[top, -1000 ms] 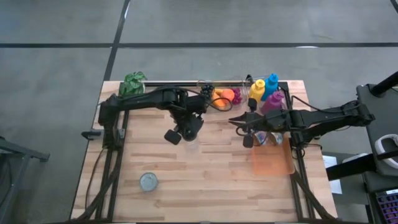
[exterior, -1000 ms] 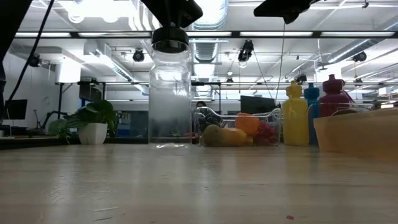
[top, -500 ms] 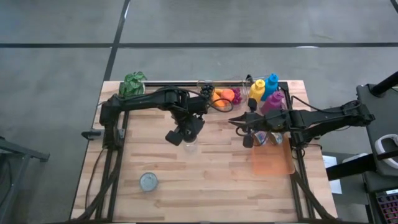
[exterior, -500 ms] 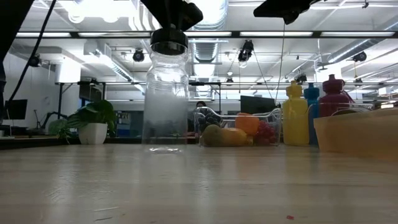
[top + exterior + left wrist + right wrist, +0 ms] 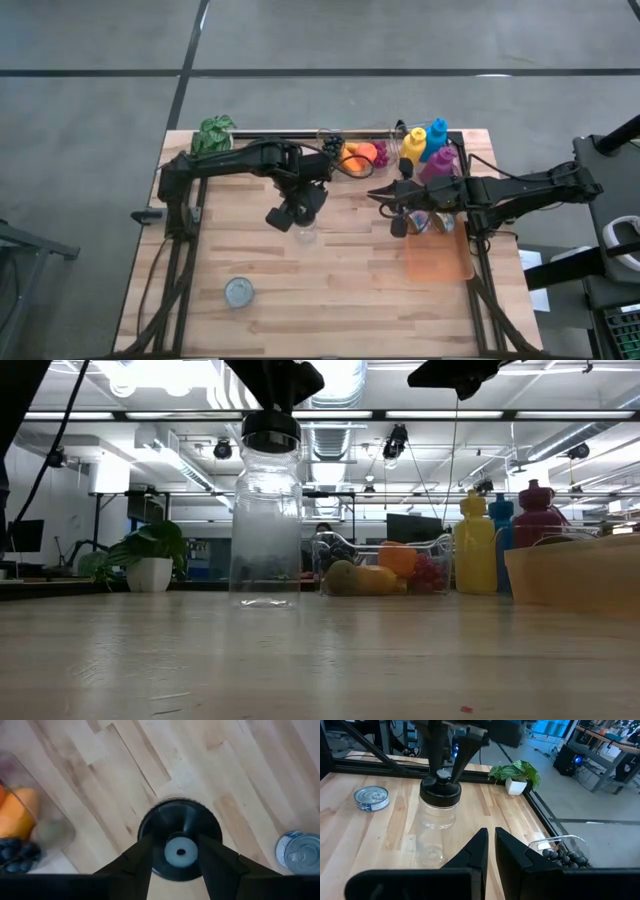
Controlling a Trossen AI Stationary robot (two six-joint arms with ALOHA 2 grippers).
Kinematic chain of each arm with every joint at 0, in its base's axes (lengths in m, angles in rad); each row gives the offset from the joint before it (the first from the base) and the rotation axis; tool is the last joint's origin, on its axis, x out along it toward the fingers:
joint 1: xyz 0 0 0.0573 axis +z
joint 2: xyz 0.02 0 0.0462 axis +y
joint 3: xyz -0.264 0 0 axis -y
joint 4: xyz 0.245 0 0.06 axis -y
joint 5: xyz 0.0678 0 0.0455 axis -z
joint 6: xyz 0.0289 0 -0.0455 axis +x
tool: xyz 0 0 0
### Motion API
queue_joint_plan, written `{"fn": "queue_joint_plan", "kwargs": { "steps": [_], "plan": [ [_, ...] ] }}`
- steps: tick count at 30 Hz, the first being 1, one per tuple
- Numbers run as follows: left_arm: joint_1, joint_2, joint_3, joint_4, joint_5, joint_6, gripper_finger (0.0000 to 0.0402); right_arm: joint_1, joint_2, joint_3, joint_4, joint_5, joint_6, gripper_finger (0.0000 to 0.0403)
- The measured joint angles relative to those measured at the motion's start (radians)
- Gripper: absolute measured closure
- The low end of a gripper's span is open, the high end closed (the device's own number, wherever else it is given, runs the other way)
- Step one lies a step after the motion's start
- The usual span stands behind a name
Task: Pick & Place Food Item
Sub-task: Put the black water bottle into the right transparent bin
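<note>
A clear jar [image 5: 305, 237] with a black lid [image 5: 271, 432] stands upright on its base on the wooden table [image 5: 350, 300]. My left gripper [image 5: 298, 213] hangs right above it, pointing down. It is open, with one finger on each side of the small pale knob [image 5: 181, 852] at the lid's middle. In the right wrist view the jar [image 5: 437, 815] shows with those fingers [image 5: 462, 755] over it. My right gripper [image 5: 376, 195] waits shut at the table's right, above the wood, holding nothing. My left gripper comes at the lid from above, and its fingers [image 5: 142, 857] straddle the knob [image 5: 172, 854] on top. I cannot tell whether they touch the knob or the lid. The jar stands upright with its base on the table.
A tin can [image 5: 239, 292] sits near the front left. A clear basket of fruit [image 5: 360, 155] and coloured bottles [image 5: 425, 145] line the far edge, with a potted plant [image 5: 214, 133] at the far left. An orange bin [image 5: 437, 255] stands at the right.
The jar has shifted a little toward the table's left edge and sunk slightly, and it now stands still on the table. My left gripper has stayed above the lid.
</note>
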Motion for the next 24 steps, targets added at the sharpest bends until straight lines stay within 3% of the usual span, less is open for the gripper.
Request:
{"fn": "queue_joint_plan", "kwargs": {
  "steps": [12,24],
  "plan": [
    [-0.002,-0.103,0.000,0.019,-0.002,0.006,0.0247,0.000,0.000,-0.004,-0.001,0.000,-0.004,0.0374],
    [-0.009,-0.277,-0.028,0.019,-0.001,-0.101,0.0268,0.000,0.040,0.002,0.021,-0.001,-0.005,0.0374]
  ]
}}
